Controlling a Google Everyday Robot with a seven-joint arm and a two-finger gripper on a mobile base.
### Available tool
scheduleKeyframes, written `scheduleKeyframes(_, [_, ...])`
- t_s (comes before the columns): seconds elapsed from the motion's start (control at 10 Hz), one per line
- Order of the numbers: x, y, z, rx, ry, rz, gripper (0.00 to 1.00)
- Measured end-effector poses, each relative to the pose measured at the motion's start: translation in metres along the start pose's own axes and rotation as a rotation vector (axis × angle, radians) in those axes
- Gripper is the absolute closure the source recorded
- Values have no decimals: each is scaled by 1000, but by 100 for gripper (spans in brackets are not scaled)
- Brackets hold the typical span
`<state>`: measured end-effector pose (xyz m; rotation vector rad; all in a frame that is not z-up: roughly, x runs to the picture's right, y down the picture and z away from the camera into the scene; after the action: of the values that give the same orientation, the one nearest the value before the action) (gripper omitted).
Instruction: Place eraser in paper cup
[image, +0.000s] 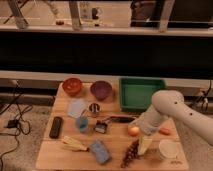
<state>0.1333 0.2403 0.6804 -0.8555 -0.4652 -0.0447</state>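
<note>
Wooden table (60, 150) seen from above, laid with many small items. Eraser (55, 127), flat and black, lies at the table's 9 o'clock edge, long axis running toward 12, nothing touching it. Paper cup (169, 149), wide and cream-white, stands upright near the 4 o'clock corner, well apart from the eraser. White arm (172, 111) enters from 3 o'clock and bends down over the right half; gripper (145, 145) hangs low between the purple grapes (131, 152) and the paper cup, fingers spread wide, holding nothing. Peach-coloured fruit (133, 131) just at its 11 o'clock. Green tray (141, 93) at 1 o'clock; red bowl (72, 86) and purple bowl (101, 90) along the 12 o'clock edge. Blue block (100, 151) toward 6 o'clock; small metal cup (94, 108) mid-table.
</note>
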Motion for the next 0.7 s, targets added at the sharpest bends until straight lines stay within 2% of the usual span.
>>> scheduleKeyframes(0.2, [-28, -1, 27, -27, -34, -57, 20])
scheduleKeyframes(0.7, [-96, -8, 51, -57, -74, -190, 20])
